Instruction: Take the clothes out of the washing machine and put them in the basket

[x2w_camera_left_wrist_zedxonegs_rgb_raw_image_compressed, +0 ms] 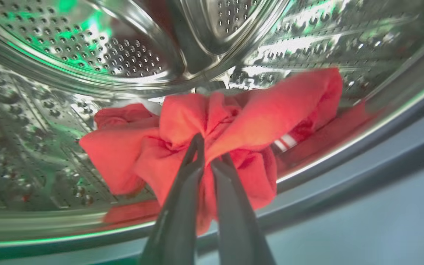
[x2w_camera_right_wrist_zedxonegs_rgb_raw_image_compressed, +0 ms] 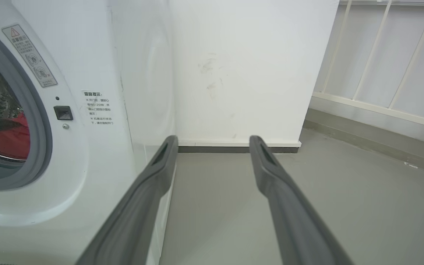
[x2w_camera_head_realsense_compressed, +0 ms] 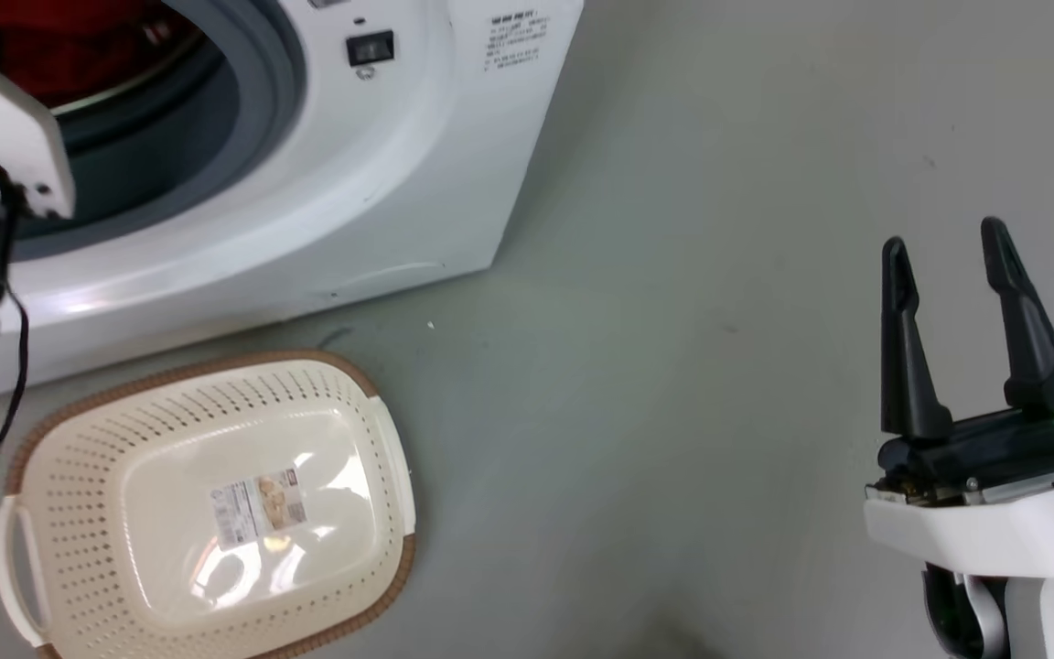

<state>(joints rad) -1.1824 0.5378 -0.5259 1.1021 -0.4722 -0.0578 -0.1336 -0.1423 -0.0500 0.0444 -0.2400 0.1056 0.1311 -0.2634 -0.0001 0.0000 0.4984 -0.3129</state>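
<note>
Grey floor point(x2w_camera_head_realsense_compressed: 719, 275) is seen under everything, and a white wall point(x2w_camera_right_wrist_zedxonegs_rgb_raw_image_compressed: 241, 73) is seen behind. The big white washing machine point(x2w_camera_head_realsense_compressed: 381, 210) is stood on the floor, its round hole turned to the front. The cream basket point(x2w_camera_head_realsense_compressed: 69, 476) is set just in front of it, open side up, its long way laid left to right. Red clothes point(x2w_camera_left_wrist_zedxonegs_rgb_raw_image_compressed: 182, 117) are bunched inside the steel drum point(x2w_camera_left_wrist_zedxonegs_rgb_raw_image_compressed: 87, 48), spread sideways. They are pinched tight by the left claw point(x2w_camera_left_wrist_zedxonegs_rgb_raw_image_compressed: 212, 147). The right claw point(x2w_camera_head_realsense_compressed: 944, 232) is held over the floor, fingers apart.
</note>
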